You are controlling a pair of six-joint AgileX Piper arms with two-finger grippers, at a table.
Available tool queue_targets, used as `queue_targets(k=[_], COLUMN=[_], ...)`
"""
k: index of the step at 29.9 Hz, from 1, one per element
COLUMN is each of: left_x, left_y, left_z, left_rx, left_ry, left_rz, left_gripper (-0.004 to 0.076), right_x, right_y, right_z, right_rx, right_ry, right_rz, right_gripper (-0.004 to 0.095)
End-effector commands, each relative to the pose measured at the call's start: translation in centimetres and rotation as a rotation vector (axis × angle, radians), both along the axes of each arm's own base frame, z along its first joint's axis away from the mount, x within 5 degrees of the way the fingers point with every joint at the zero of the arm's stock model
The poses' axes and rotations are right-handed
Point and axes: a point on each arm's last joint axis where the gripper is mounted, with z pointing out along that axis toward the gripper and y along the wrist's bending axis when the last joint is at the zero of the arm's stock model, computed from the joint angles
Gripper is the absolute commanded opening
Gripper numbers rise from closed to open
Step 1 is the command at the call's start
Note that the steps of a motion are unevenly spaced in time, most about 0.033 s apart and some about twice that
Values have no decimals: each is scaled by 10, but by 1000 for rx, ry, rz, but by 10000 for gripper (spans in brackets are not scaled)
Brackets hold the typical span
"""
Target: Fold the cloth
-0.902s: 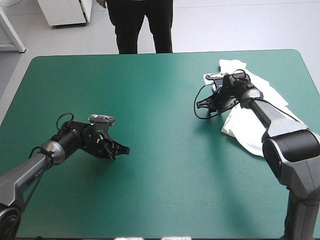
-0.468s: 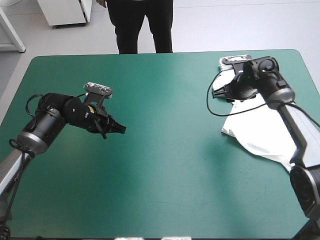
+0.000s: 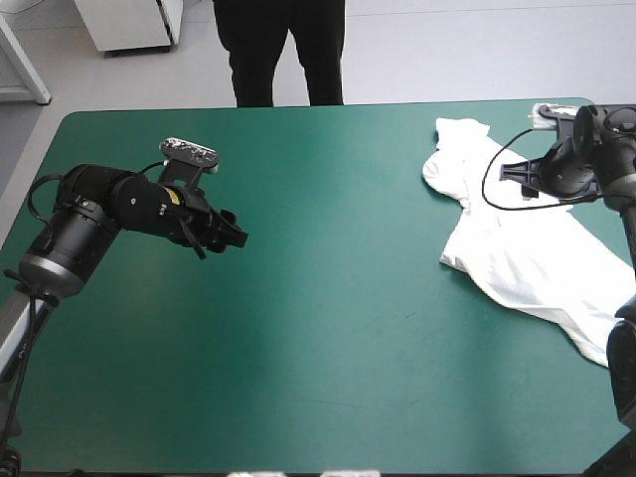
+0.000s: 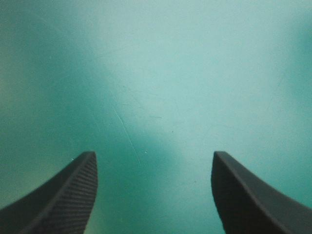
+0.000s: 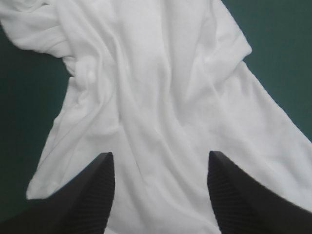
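The white T-shirt [image 3: 527,258] lies loosely spread and wrinkled on the right side of the teal-green table, with one sleeve [image 3: 459,134] toward the far edge. It reaches the table's right edge. My right gripper [image 3: 511,171] hovers over the shirt's far part, fingers pointing left. In the right wrist view this gripper [image 5: 160,155] stands open above the T-shirt [image 5: 161,87], with nothing between its fingers. My left gripper [image 3: 237,231] hangs raised over the left half of the table, far from the shirt. It is open [image 4: 153,155], with only bare cover beneath it.
A wide stretch of teal-green cover [image 3: 338,298] lies between the two arms. The right arm stands close to the table's far right corner [image 3: 586,101].
The left arm has pulled back and up, and its fingers have gone from shut to open. The right arm has swung right toward the far corner, uncovering the shirt's sleeve.
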Motion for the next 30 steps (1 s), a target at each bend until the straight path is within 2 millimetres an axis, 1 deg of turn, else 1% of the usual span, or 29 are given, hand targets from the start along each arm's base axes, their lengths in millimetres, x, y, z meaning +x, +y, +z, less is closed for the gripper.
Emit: queue_targets(k=[1,4,8,13,17,21,23,24,25,27,28,30], left_x=[-5,-4,-4,-4,-4,-4,-3,-3,-3,-3,-3,-3], left_y=[-1,-1,-1,-1,-2,-2,-2,-2,-2,-2,-2,-2], left_z=[24,24,24,24,23,23,24,24,24,24,24,24], left_rx=[-59,-60,-57,-57,-59,-60,-62,-62,-63,-68,-69,-69], left_ry=[-116,-119,-118,-118,-115,-119,-123,-125,-127,-133,-133,-133], left_rz=[5,6,2,2,6,6,6,7,7,7,7,7], left_gripper=[491,491,491,491,491,491,491,491,491,491,491,491], right_x=[8,22,41,56,61,66,67,67,66,65,64,63], right_y=[-9,-12,-14,-16,-19,-18,-16,-15,-12,-8,-6,0], right_z=[4,-16,-47,-81,-99,-112,-120,-124,-130,-139,-141,-141], right_rx=[-2,3,2,13,19,42,62,73,96,138,158,181], right_ry=[-62,-40,2,68,109,123,152,173,208,263,280,290], right_rz=[-15,-19,-18,-22,-31,-30,-17,-8,21,58,67,93], right_gripper=[560,568,569,569,570,558,491,403,289,30,-10,-10])
